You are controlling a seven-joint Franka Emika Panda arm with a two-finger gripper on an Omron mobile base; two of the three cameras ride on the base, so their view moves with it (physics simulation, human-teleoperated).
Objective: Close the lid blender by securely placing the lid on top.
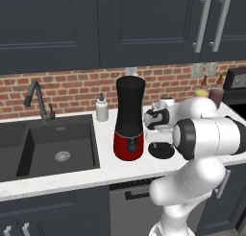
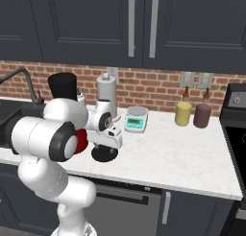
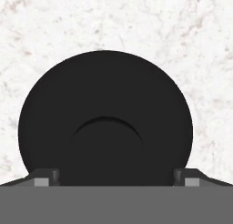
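Note:
The blender (image 1: pixel 129 117) is a tall black jar on a red base, standing on the white counter right of the sink; its top is open. In the right base view my arm partly hides the blender (image 2: pixel 63 87). The lid (image 1: pixel 161 151), a flat black disc, lies on the counter just right of the blender's base. My gripper (image 1: pixel 161 137) hangs directly above the lid (image 2: pixel 104 155), pointing down, open, with nothing between its fingers. In the hand view the lid (image 3: pixel 104 118) looms large, and the fingertips (image 3: pixel 45 177) stand wide apart at its two sides.
A dark sink (image 1: pixel 57 144) with a faucet (image 1: pixel 38 100) lies left of the blender, with a white soap bottle (image 1: pixel 102 109) behind. A grey canister (image 2: pixel 106 93), a scale (image 2: pixel 135 120) and two jars (image 2: pixel 183 113) stand by the brick wall. A stove (image 2: pixel 235 120) borders the counter on the right.

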